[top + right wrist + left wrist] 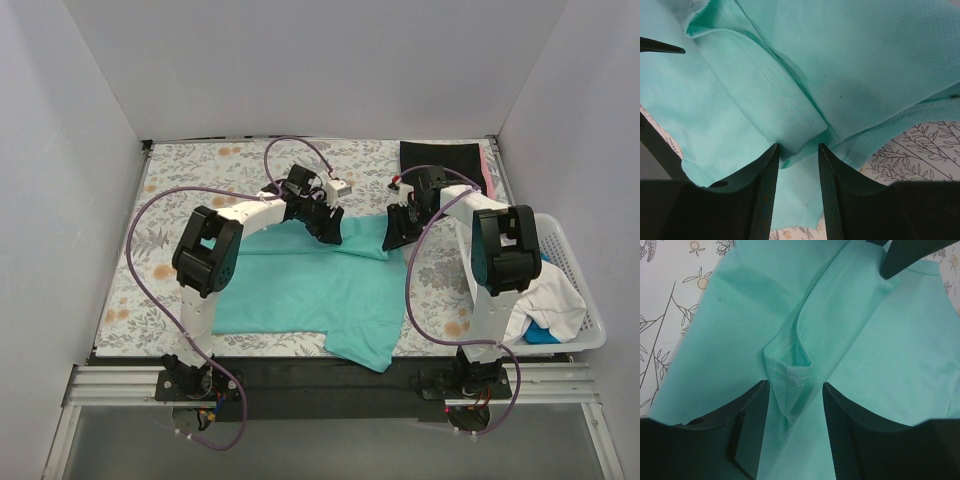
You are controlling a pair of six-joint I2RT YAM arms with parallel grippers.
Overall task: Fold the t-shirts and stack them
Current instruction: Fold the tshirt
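Observation:
A teal-green t-shirt (300,285) lies spread on the floral cloth, its far edge folded over. My left gripper (330,230) hangs over that far edge at the middle. Its jaws stand open (796,390) on either side of a raised hemmed fold (787,365) without pinching it. My right gripper (393,235) is at the shirt's far right corner. It is open too (799,150), with a folded hem (785,115) just ahead of its fingertips. A black t-shirt (440,160) lies folded at the back right on a pink one (490,165).
A white lattice basket (572,250) stands at the right edge and holds a white shirt (550,300) and a blue one (540,333). The grey-and-orange floral cloth (200,170) covers the table. White walls close in the left, back and right sides.

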